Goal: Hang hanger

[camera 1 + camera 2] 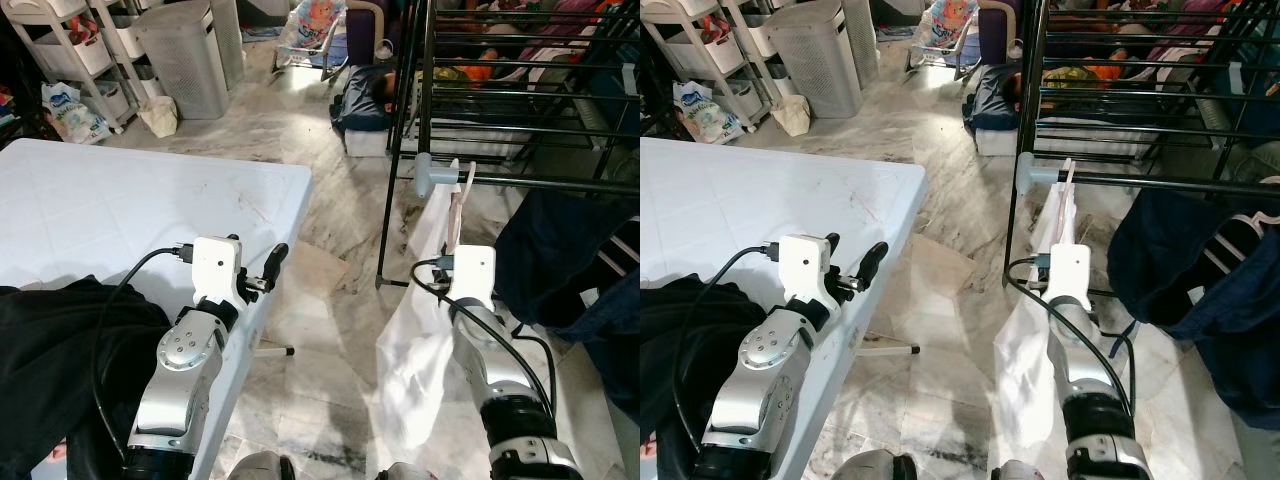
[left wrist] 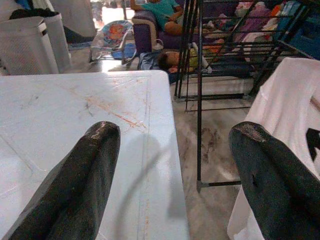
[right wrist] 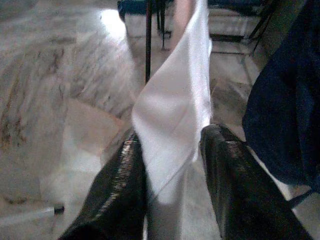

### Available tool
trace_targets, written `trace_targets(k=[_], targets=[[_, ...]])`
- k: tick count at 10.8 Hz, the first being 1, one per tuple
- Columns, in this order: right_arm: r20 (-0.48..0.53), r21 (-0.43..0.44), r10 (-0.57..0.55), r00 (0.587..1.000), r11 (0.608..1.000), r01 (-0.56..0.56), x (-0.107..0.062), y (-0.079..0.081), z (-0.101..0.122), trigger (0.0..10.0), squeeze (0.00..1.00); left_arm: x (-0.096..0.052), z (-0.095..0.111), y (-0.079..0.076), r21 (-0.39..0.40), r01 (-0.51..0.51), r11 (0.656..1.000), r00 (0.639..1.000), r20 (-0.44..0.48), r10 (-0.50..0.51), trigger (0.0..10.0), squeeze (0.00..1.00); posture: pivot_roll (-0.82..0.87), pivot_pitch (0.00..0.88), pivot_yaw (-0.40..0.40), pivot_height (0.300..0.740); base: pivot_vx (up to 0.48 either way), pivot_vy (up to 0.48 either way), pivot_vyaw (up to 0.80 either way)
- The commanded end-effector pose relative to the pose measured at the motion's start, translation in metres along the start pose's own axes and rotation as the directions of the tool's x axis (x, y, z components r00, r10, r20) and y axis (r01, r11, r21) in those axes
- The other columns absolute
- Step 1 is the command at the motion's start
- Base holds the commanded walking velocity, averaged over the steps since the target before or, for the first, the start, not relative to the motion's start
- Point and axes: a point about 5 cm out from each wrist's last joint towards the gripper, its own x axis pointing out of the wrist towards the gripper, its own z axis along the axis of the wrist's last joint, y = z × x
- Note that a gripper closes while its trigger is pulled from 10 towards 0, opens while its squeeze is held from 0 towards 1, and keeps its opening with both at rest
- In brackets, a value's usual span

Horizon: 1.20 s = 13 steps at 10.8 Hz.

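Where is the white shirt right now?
The white shirt hangs on the robot's right side, between the right gripper's fingers, just under the drying rack's front bar and beside a dark blue garment.

Right tool (image 3: 172, 165) fingers flank white garment (image 3: 175, 110); dark blue cloth (image 3: 287, 100) beside

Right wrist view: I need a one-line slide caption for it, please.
Right gripper with white garment between its fingers, beside the dark rack pole and a navy garment, above marble floor.
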Motion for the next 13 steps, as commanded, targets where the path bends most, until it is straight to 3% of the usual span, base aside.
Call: trace_targets(k=[1,4,6,11,13], targets=[[0.12,0.03,-0.01,0.993,1.0,0.006,-0.002,0.0,0.02,10.0,1.0,-0.001,-0.004,0.0,0.007,-0.01,1.0,1.0,-0.017,0.01,10.0,0.0,-0.04,0.003,0.067,0.74,0.0,0.0,0.0],[0.239,0.019,-0.063,0.969,0.998,0.06,-0.007,-0.007,0.039,10.0,1.0,-0.002,-0.006,-0.001,0.001,-0.02,1.0,0.999,-0.026,0.02,10.0,0.0,-0.05,0.001,0.062,0.74,0.0,0.0,0.0],[0.247,0.029,-0.105,0.963,0.994,0.101,-0.011,-0.012,0.038,10.0,1.0,-0.003,-0.009,0.001,-0.005,-0.038,0.999,0.998,-0.041,0.038,10.0,0.0,-0.05,0.0,0.06,0.74,0.0,0.0,0.0],[0.231,0.018,-0.116,0.966,0.993,0.115,-0.038,-0.016,0.022,10.0,1.0,-0.004,-0.008,-0.001,0.01,-0.028,1.0,0.999,-0.043,0.029,10.0,0.0,-0.06,0.014,0.069,0.74,0.0,0.0,0.0],[0.266,-0.005,-0.117,0.957,0.992,0.123,-0.041,-0.017,0.031,10.0,1.0,-0.003,-0.007,-0.001,0.012,-0.025,1.0,0.999,-0.041,0.025,10.0,0.0,-0.06,0.015,0.069,0.74,0.0,0.0,0.0]])
